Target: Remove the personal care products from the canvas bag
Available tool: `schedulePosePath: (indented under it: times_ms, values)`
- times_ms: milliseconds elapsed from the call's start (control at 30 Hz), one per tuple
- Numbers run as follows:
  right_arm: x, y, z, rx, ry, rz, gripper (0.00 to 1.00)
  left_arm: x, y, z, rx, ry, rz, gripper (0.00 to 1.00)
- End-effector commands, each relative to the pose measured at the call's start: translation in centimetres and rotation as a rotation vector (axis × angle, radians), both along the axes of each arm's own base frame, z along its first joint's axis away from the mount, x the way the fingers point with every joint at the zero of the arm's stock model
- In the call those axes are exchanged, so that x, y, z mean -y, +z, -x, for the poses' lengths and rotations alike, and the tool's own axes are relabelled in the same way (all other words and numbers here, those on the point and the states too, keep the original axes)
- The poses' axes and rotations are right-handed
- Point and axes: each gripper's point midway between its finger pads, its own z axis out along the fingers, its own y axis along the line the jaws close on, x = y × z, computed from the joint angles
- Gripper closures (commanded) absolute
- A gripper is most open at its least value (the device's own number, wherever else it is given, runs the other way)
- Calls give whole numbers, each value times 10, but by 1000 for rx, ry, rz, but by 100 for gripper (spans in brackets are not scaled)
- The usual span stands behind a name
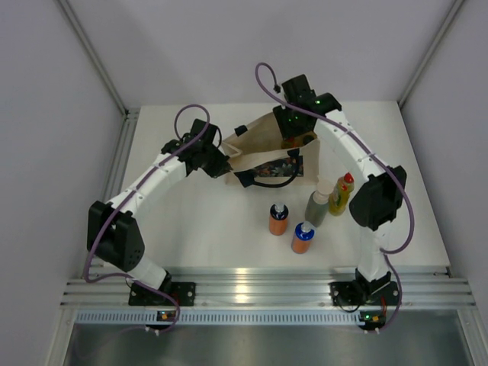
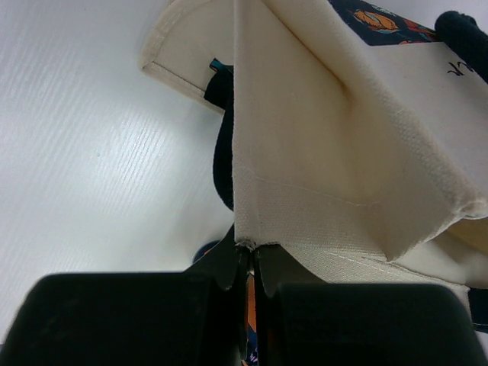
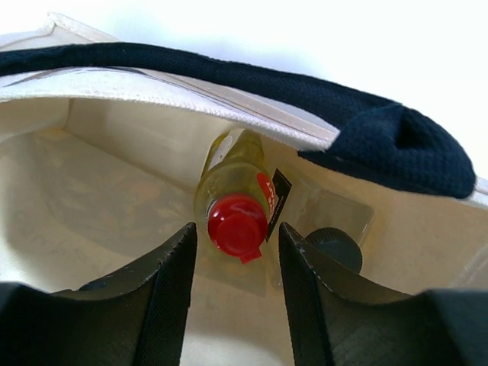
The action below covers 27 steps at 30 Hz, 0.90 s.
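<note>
Nearest the arm bases, four bottles stand upright on the surface [image 1: 191, 229], at about 5 o'clock from the canvas bag [image 1: 263, 145]. The blue-capped orange bottle [image 1: 303, 239] is closest. The white-topped orange bottle [image 1: 278, 221] is just beyond it at 10 o'clock. The grey-green bottle [image 1: 316, 207] stands at 1 o'clock from the blue-capped one, and the first yellow bottle [image 1: 340, 195] is just beside the grey-green one at 2 o'clock.

Farther back, the left gripper [image 2: 252, 267] sits at 9 o'clock of the bag. Its jaws are pressed together on the bag's cream fabric at a seamed edge, and the cloth rises taut from the fingertips.

The bag lies past the middle of the surface with its mouth spread wide and its dark printed panel facing the bottles.

At the bag's far side, near 1 o'clock, the right gripper [image 3: 236, 229] reaches down into the mouth. Its jaws are partly apart and straddle the red cap of a second yellow bottle [image 3: 229, 171] lying inside, with a small gap on each side. The pale bottle [image 3: 339, 210] with a dark cap lies at 3 o'clock of it, under the black handle [image 3: 381, 145]
</note>
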Motion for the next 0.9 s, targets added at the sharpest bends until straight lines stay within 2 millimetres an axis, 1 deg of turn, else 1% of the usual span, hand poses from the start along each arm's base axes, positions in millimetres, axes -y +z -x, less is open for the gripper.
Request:
schedulePosePath:
  times_ms: [0,100,133,200,267,300,367,433,467,600,633,700,833,867]
  values:
    - [2,2,-9,4,21,-1,55,-1,-25,17,-96,-28,-24,100]
    - [2,-1,-12,2,19,0,60,-1,-25,19,-96,-28,-24,100]
    - [2,-1,-12,0,22,0,64,-1,-25,18,-94,-28,-25,100]
    - [1,-2,-12,1,23,1,66,-2,-24,19,-93,-28,-23,100]
    - [2,-1,-13,2,22,1,76,-2,-23,19,-91,-28,-22,100]
    - [1,0,-12,4,22,-2,79,-2,-23,19,-89,-28,-23,100]
    - [0,4,-12,10,28,-8,92,-2,-23,19,-90,-27,-24,100]
    - [-3,12,-11,26,35,-29,100,-1,-22,19,-90,-29,-20,100]
    - [-4,18,-9,34,33,-37,100,-1,-22,18,-90,-30,-19,100]
    - [-9,52,-4,110,34,-70,100,1,-20,17,-88,-29,-11,100]
    - [-12,58,-2,123,39,-72,100,2,-19,17,-86,-30,-9,100]
    - [-11,75,1,162,28,-85,100,3,-15,15,-79,-30,-3,100]
    - [-16,104,11,215,29,-127,100,5,-11,12,-72,-28,8,100]
    - [-15,116,15,238,26,-145,100,6,-8,10,-67,-25,14,100]
